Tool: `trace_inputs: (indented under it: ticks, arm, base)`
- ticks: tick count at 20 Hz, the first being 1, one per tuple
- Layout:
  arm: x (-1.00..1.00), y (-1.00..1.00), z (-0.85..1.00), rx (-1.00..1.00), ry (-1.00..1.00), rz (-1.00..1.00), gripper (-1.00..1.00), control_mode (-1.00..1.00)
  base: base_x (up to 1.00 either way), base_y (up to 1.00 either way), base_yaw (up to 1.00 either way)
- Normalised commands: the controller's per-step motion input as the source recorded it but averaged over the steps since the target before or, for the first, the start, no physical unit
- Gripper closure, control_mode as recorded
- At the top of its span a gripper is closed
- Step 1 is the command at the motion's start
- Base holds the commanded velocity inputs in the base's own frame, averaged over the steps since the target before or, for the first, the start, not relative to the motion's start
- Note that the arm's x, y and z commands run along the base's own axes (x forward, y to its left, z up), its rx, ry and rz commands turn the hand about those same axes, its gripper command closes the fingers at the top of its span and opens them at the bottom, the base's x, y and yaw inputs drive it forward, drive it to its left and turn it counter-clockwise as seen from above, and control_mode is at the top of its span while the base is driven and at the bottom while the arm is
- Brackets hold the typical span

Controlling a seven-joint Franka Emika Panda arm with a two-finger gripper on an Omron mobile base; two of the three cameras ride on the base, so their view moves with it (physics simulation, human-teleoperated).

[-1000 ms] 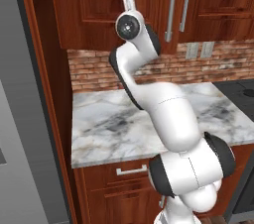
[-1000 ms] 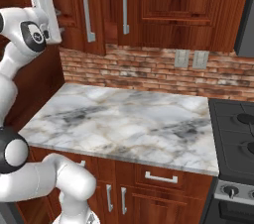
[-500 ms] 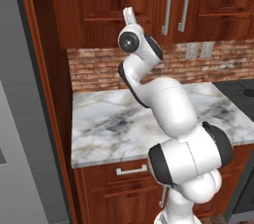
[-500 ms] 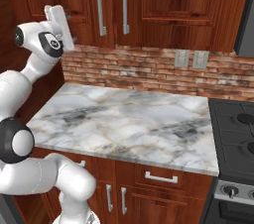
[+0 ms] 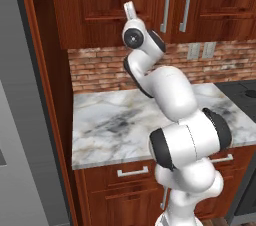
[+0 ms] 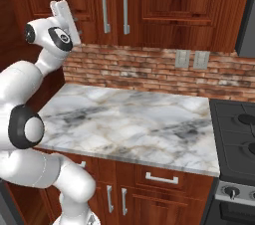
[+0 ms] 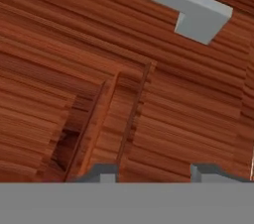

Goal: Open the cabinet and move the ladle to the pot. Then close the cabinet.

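The pincer is spread, facing the closed cabinet. It could miss the silver handle at upper right.

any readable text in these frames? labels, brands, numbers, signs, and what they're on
None readable. The cabinet doors, brick backsplash, marble counter and wall outlets carry no lettering. The stove knobs show no markings that can be made out at this size.
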Motion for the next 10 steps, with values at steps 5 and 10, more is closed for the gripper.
trace_inputs:
  ticks: [5,10]
  arm:
    - [0.65,-0.17,0.0,0.0,0.1,0.0,-1.0,-1.0]
    - [0.56,-0.13,-0.01,0.0,0.06,0.0,-1.0,-1.0]
  base:
    - [0.0,0.0,0.0]
    - [0.0,0.0,0.0]
